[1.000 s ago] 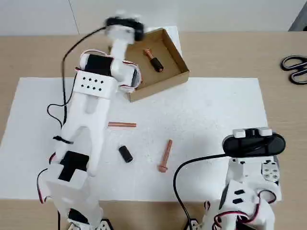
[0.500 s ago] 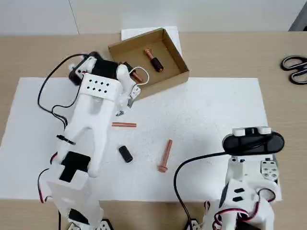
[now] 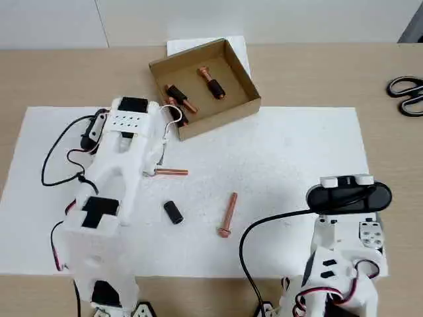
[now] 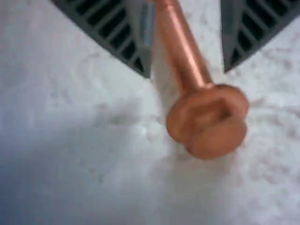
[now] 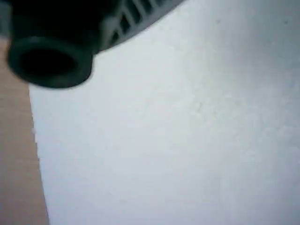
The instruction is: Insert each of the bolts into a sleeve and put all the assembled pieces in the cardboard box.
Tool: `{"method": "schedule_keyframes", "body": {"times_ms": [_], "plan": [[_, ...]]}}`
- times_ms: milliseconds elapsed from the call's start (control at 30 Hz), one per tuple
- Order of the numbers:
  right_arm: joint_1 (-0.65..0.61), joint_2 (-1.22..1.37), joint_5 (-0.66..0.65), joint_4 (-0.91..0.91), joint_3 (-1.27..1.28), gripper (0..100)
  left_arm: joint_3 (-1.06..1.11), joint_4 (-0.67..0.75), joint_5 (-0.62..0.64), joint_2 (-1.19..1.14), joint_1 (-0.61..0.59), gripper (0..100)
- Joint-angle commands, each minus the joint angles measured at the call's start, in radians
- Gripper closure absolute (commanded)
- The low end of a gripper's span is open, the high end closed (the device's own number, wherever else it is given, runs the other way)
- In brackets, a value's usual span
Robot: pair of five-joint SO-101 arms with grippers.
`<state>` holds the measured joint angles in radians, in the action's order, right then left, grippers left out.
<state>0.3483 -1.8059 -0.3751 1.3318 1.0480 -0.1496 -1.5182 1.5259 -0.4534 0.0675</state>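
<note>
I count three finished pieces lying in the cardboard box (image 3: 246,82) at the far side of the desk (image 3: 53,72). One assembled piece (image 3: 213,83) is near the middle of the box, and two more assembled pieces are by the wall nearest my left arm. Each is a copper bolt with a short black sleeve over its shaft. I judge that to be over half the job, since two bolts lie bare on the white mat (image 3: 297,152).

The nearer bolt (image 3: 168,172) lies flat just beside the tip of my left arm. In the left wrist view the left gripper (image 4: 185,70) straddles it. The jaws stand apart, one close against the shaft and the other with a clear gap, so they have hold of nothing. The bolt is smooth and copper-coloured, with a wide flanged head turned toward the camera.

The other bolt (image 3: 228,214) lies toward the middle of the mat, with a loose sleeve (image 3: 173,212) on its side near it.

The right gripper (image 5: 93,33) sits at my near edge of the mat. Its wrist view shows a black sleeve (image 5: 49,61), a short hollow tube with its open end facing the camera, held off the mat. I judge the jaws closed on it, though the contact itself is too dark to see.

That leaves two insertions and two drops into the box.
</note>
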Motion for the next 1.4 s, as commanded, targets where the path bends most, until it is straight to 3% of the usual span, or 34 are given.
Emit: {"method": "schedule_keyframes", "body": {"times_ms": [0,833,1367], "plan": [[0.005,-0.004,-0.009,-0.024,-0.006,99.1,-0.005,0.014,0.008,0.008,0.029,90],[0.005,-0.004,-0.009,-0.019,-0.009,99.1,0.001,0.098,0.103,-0.077,0.048,90],[0.005,-0.004,-0.009,-0.021,-0.009,99.1,-0.263,-0.107,0.054,-0.132,0.048,90]]}}
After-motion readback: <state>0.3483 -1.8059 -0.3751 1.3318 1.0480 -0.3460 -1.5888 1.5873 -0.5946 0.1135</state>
